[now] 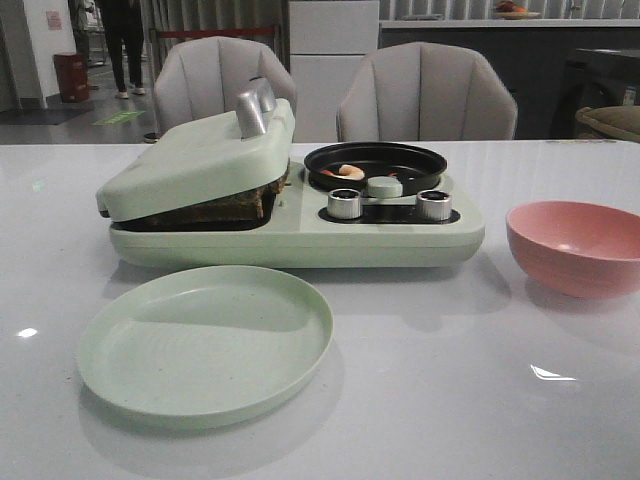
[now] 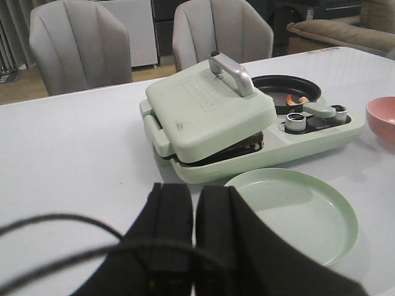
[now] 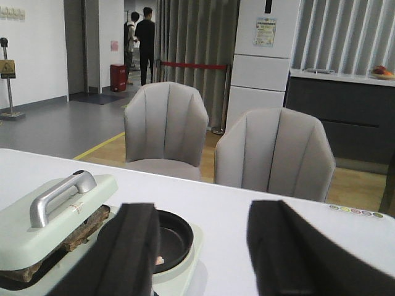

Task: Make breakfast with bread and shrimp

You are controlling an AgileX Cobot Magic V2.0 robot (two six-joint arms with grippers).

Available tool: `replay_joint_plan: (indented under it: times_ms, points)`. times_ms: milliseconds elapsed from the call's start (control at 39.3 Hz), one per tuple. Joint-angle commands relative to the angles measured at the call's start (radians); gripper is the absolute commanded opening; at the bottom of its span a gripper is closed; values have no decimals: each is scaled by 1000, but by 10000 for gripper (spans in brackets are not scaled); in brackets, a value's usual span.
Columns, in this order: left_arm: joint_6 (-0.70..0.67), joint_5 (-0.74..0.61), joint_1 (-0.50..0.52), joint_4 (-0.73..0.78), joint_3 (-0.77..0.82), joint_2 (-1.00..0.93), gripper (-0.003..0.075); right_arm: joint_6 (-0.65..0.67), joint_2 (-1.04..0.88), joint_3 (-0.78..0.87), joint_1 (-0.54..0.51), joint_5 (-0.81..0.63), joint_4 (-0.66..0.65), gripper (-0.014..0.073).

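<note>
The bread (image 1: pixel 232 205) lies sandwiched under the lowered lid (image 1: pixel 200 155) of a pale green breakfast maker; only its dark crust edge shows, also in the wrist views (image 2: pixel 250 143) (image 3: pixel 80 229). The shrimp (image 1: pixel 348 172) rests in the maker's round black pan (image 1: pixel 420 165), and it shows small in the wrist views (image 2: pixel 301 99) (image 3: pixel 159 261). My left gripper (image 2: pixel 194 192) is shut with nothing in it, hovering over the table short of the maker and beside the plate. My right gripper (image 3: pixel 203 213) is open and empty, above the pan side. Neither gripper appears in the front view.
An empty pale green plate (image 1: pixel 205 340) sits in front of the maker. A pink bowl (image 1: pixel 578 245) stands at the right. Two metal knobs (image 1: pixel 344 204) (image 1: pixel 434 204) sit on the maker's front, with the pan's green handle between them. Two grey chairs (image 1: pixel 425 95) stand behind the table.
</note>
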Motion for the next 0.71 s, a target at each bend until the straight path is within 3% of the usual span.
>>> replay_joint_plan:
  times_ms: [0, 280, 687]
  points:
    - [-12, -84, 1, -8, -23, 0, 114, -11, -93, 52, 0, -103, -10, 441]
    - [-12, -84, 1, -8, -23, 0, 114, -10, -256, 271, 0, -116, -11, 441]
    - [-12, -84, 1, -8, -23, 0, 114, -10, -256, 265, 0, -120, -9, 428]
